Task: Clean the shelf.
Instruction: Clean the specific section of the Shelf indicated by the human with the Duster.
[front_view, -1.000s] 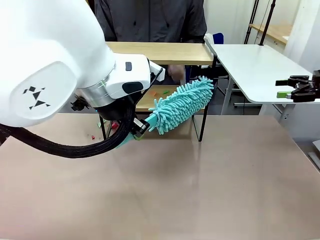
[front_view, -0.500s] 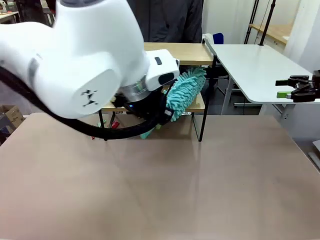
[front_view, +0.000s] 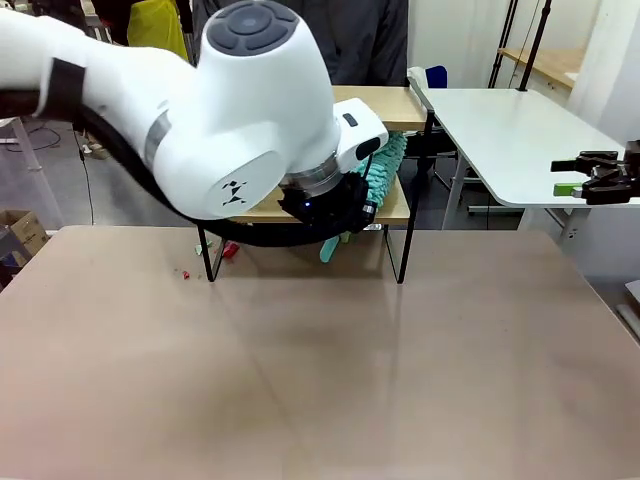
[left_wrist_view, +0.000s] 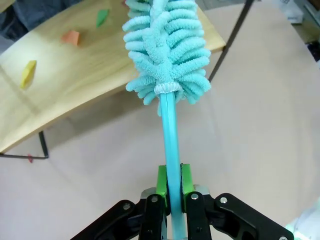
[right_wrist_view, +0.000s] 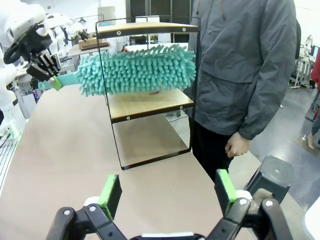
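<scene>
The shelf (front_view: 392, 211) stands at the table's far side, two wooden boards in a black frame; it also shows side-on as the shelf (right_wrist_view: 150, 104). My left gripper (left_wrist_view: 170, 183) is shut on the thin handle of a teal fluffy duster (left_wrist_view: 167, 50). The duster head (front_view: 383, 166) reaches in between the two boards, over the lower one. Green (left_wrist_view: 102, 16), orange (left_wrist_view: 71, 36) and yellow (left_wrist_view: 28, 74) paper scraps lie on that lower board. My right gripper (front_view: 588, 178) hangs open at the far right, off the table's side, with nothing between its pads (right_wrist_view: 111, 194).
A person (right_wrist_view: 245, 75) in a grey jacket stands right behind the shelf. Small red scraps (front_view: 186, 273) lie on the beige tabletop by the shelf's left leg. A white table (front_view: 510, 130) stands to the right. My left arm's big white body (front_view: 250, 120) covers the shelf's left half.
My left arm has swung forward and to the right, carrying the duster head from the shelf's front in between the boards. The right gripper has stayed put.
</scene>
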